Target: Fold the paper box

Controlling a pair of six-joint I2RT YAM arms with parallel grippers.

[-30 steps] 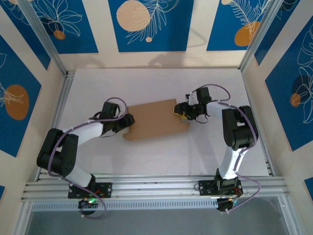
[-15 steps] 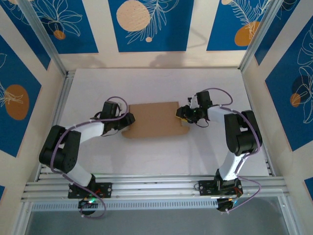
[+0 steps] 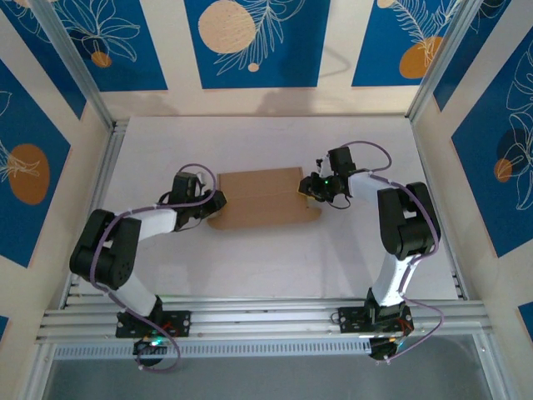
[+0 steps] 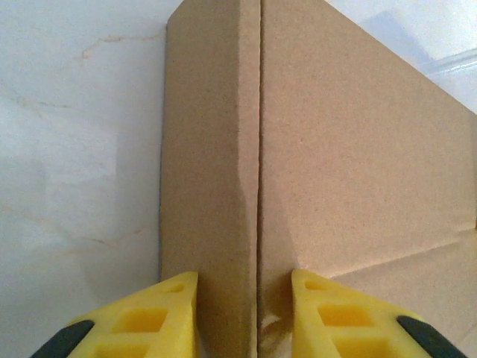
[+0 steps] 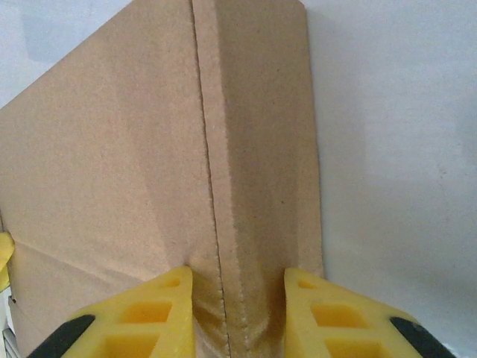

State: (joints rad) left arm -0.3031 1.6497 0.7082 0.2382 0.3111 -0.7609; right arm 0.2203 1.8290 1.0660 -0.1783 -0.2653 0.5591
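The paper box (image 3: 264, 198) lies flat mid-table, now squared up from its earlier tilt. The left gripper (image 4: 244, 317) and right gripper (image 5: 238, 313), both narrowed over the last second, each pinch a folded end flap at opposite ends of the box, so side-wall folding looks underway. No writing shows anywhere on the cardboard.

Brown paper box (image 3: 265, 198), flat, mid-table

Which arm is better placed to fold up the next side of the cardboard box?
Neither clearly. The left gripper straddles the crease at the box's left end, and the right gripper straddles the matching crease at its right end. Each suits its own flap.
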